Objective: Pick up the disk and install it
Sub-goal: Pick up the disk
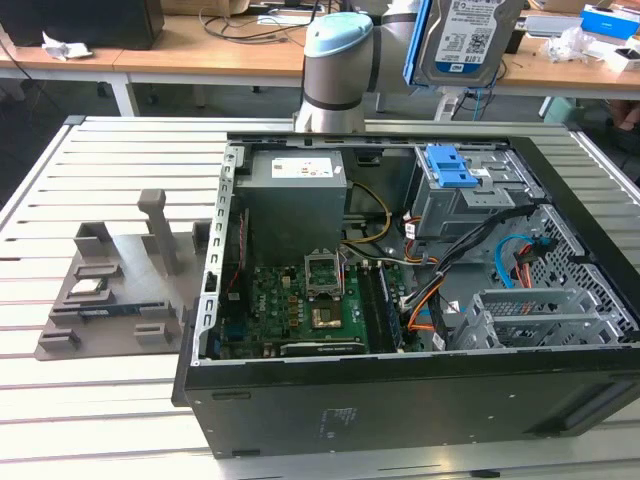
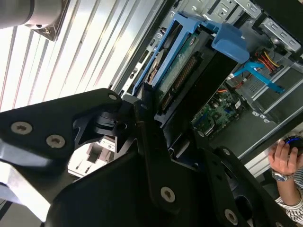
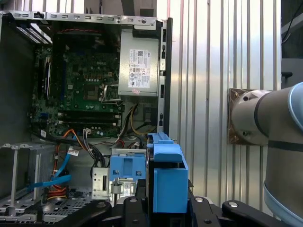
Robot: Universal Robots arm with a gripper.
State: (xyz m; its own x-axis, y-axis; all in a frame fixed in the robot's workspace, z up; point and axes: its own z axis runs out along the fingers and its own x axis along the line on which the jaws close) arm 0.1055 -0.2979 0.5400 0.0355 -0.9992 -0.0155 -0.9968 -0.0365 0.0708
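The slatted counter (image 1: pixel 120 420) runs wide and bare on the exterior view's left and along the near side. The open computer case (image 1: pixel 400 390) lies on its side and takes up most of the exterior view's right half. Its raised walls fence in the boards and cables, and the top is open. The arm (image 1: pixel 338 60) stands just past the case's far wall, with its pale-capped joint upright. In the first wrist view its thick grey limb (image 3: pixel 270 142) hangs over bare slats beside the case. A grey fixture (image 1: pixel 110 290) with upright posts sits on the counter, close against the case's wall on the exterior view's left.

Inside the case, the grey power box (image 1: pixel 297 195) fills the far corner, and a metal drive cage (image 1: pixel 545 320) sits near the front on the exterior view's right.

The disk (image 1: pixel 470 40) is up in the air above the far rim, standing on edge with open air beneath it. The black jaws are clamped on it, its connector edge (image 2: pixel 182 71) pointing toward them and its blue frame (image 3: pixel 168 182) over the case's open side. A blue latch (image 1: pixel 450 165) sits in the bay below. A person's hand (image 2: pixel 284 158) rests beyond the case.
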